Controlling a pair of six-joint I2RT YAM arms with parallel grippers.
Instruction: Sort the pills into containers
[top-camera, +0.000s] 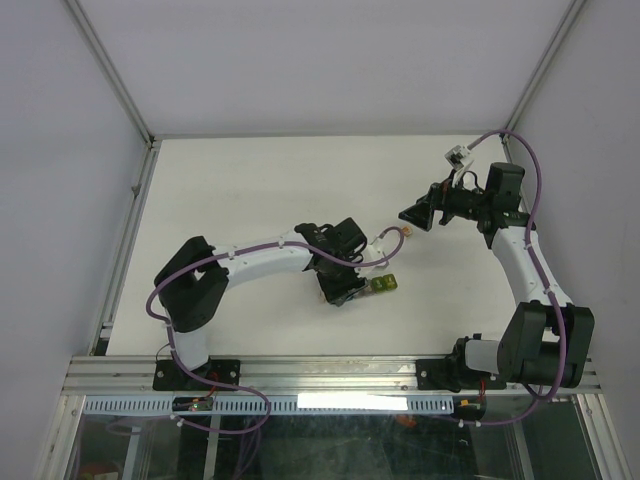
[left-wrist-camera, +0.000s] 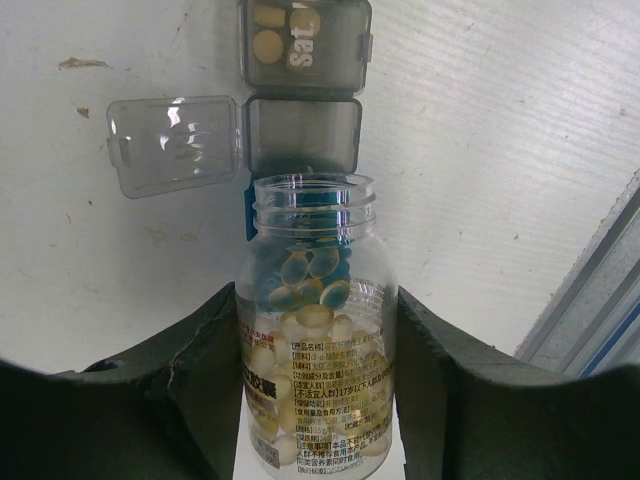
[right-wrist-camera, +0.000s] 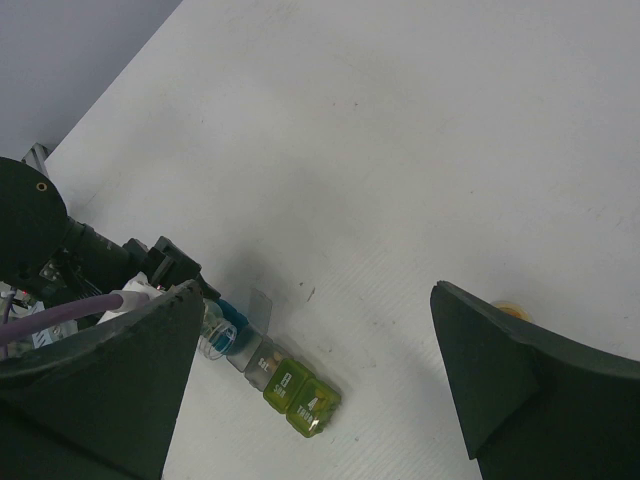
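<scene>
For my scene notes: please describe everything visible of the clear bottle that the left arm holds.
The clear bottle looks like plastic, uncapped, with a threaded neck and a printed label. Pale yellow pills fill much of it. The left gripper holds its body between its jaws, its mouth pointing at the organiser's open grey cell.

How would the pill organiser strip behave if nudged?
Likely light and easily slid: the organiser strip looks like thin translucent plastic on a smooth table. Its flipped-open lid could catch or swing. Low-built, it probably won't tip.

top: overhead, far | left wrist: close above containers | right wrist: farther, shares containers
</scene>
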